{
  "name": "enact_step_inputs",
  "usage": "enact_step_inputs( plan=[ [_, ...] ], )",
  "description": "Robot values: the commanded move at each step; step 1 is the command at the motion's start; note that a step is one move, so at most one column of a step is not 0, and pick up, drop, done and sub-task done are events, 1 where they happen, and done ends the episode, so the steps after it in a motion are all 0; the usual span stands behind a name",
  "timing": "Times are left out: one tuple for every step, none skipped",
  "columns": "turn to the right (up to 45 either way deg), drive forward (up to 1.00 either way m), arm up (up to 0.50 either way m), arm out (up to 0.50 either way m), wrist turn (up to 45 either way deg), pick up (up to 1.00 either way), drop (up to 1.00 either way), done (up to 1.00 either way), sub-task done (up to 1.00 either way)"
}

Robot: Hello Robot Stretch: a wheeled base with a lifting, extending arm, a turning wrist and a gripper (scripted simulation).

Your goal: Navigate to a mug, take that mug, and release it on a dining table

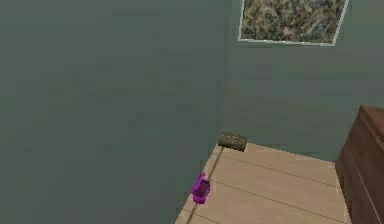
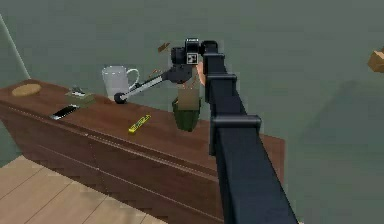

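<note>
White mug (image 2: 117, 81) upright, handle rightward

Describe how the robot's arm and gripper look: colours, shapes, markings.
The arm is a dark, square-sided bar with a blocky joint. At its far end sit small white squares with black marks. The gripper has a dark body and thin grey fingers.
</note>
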Motion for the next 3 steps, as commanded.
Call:
enact_step_inputs(
  plan=[
    [0.0,0.00,0.00,0.00,-45.0,0.00,0.00,0.00,0.00],
    [0.0,0.00,0.00,0.00,-18.0,0.00,0.00,0.00,0.00],
    [0.0,0.00,0.00,-0.44,0.0,0.00,0.00,0.00,0.00]
  ],
)
